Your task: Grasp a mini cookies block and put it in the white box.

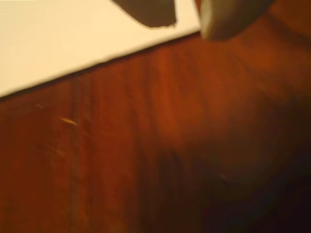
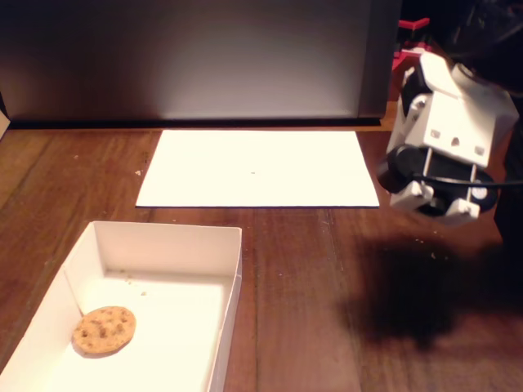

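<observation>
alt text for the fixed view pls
A round chip-specked cookie lies inside a shallow white box at the lower left of a dark wooden table. A flat white paper sheet lies behind it, and the white robot arm hangs at right.

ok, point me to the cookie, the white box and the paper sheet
cookie (image 2: 103, 330): fixed view, centre of its top face, lying inside the box.
white box (image 2: 167, 247): fixed view, inner face of the far wall.
paper sheet (image 2: 257, 167): fixed view, bare middle of the sheet; its corner also shows in the wrist view.
</observation>
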Action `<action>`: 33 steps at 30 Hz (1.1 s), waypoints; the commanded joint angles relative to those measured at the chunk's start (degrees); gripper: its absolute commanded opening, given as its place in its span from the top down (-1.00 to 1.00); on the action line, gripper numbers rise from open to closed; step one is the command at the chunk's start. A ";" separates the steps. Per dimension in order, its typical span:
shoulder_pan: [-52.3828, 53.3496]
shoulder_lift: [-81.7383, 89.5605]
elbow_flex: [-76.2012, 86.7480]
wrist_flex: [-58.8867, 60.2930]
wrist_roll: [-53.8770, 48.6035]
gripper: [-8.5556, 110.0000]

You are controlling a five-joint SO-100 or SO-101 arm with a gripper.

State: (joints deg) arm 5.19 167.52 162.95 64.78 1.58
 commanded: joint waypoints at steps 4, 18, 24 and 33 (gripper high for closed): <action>0.00 10.02 5.10 -0.79 1.32 0.86; 3.16 25.84 17.58 3.08 -2.37 0.86; 3.16 25.93 19.86 2.90 -2.37 0.86; 3.34 25.93 19.78 3.69 -2.11 0.86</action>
State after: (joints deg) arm 8.00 189.49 183.16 67.32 -0.62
